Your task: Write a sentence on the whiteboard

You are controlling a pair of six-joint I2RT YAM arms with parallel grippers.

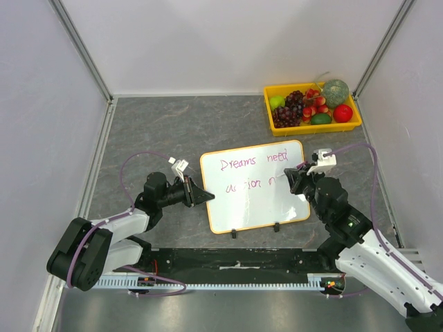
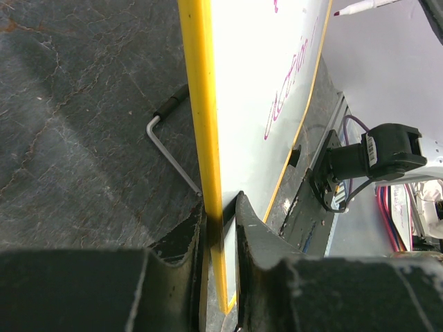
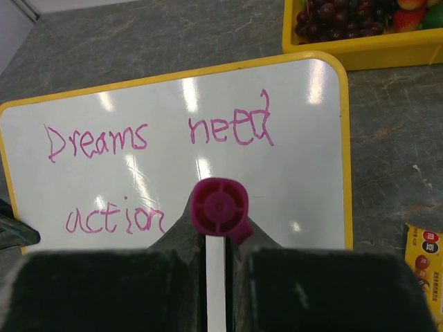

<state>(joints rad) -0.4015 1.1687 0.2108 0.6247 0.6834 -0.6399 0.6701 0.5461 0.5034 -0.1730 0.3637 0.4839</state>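
Whiteboard (image 1: 257, 200): rectangular, white face, rounded corners, thin orange-yellow frame. Two small black feet on the near long edge. It sits mid-bench (image 1: 159, 131), propped on that edge and leaning back, turned slightly so the right end lies farther away. A wire leg shows behind it in the left wrist view. Magenta handwriting, two lines: "Dreams need" above, "action" below; anything after that is not readable. Its left short edge is pinched between the fingers of the left tool (image 2: 220, 214).

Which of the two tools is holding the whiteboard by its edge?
The left tool: it pinches the whiteboard by its frame. The right tool holds a purple marker instead.
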